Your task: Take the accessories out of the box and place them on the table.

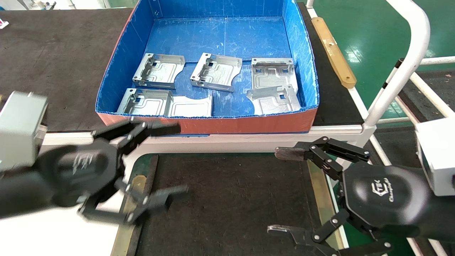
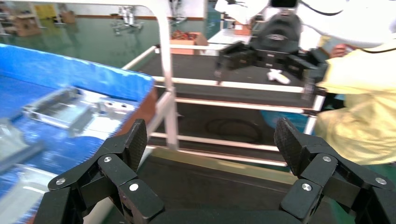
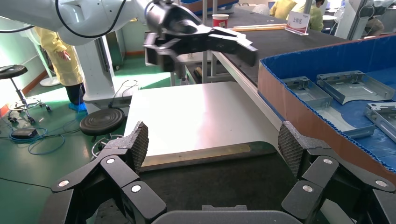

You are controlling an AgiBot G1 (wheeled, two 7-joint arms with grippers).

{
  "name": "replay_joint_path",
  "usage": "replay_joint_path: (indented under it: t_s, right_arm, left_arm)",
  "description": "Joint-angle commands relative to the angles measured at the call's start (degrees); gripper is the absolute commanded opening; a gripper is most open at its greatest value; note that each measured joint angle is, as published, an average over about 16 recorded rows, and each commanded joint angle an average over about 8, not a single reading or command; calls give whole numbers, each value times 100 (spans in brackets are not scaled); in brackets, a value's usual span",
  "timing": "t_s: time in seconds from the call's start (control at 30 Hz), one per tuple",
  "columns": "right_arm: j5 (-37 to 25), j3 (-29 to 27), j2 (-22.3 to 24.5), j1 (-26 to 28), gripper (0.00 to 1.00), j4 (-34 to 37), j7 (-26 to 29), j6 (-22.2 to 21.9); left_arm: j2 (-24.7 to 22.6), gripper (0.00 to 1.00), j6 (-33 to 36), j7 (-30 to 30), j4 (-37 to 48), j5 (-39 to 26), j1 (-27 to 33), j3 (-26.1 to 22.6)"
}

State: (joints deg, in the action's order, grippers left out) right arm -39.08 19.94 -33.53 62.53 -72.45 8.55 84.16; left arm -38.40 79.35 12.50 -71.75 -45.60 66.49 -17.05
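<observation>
Hovering just outside the box [image 1: 213,125], left gripper [image 1: 167,161] spread wide and empty; the accessories [image 1: 159,70] lie inside. Clear the near wall, then pinch a raised flange.

Right gripper [image 1: 284,192] waits open over the table [image 1: 231,199].

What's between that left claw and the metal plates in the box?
In the head view, the box's orange near wall stands between the open left end effector and the nearest metal plate, with a white table edge below it.

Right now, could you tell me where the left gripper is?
In the head view, the left gripper hovers open on the robot's left, over the table just outside the box.
</observation>
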Motion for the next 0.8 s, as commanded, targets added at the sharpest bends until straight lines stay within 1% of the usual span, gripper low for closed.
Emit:
replay_joint_path:
  t_s: [0.03,0.27,0.47,0.8]
  right_arm:
    - [0,0,0,0,100,0,0,0]
    - [0,1,0,0,100,0,0,0]
    - [1,1,0,0,100,0,-1,0]
    - [1,2,1,1,100,0,-1,-1]
  left_arm:
    - [-73,100,-136,44,26,-86,107,-23]
    - [-470,100,-584,85,560,-596,789,-192]
    - [-833,100,-789,35,1208,-977,1373,-360]
    - [-1379,100,-1071,-213,2203,-1497,1965,-618]
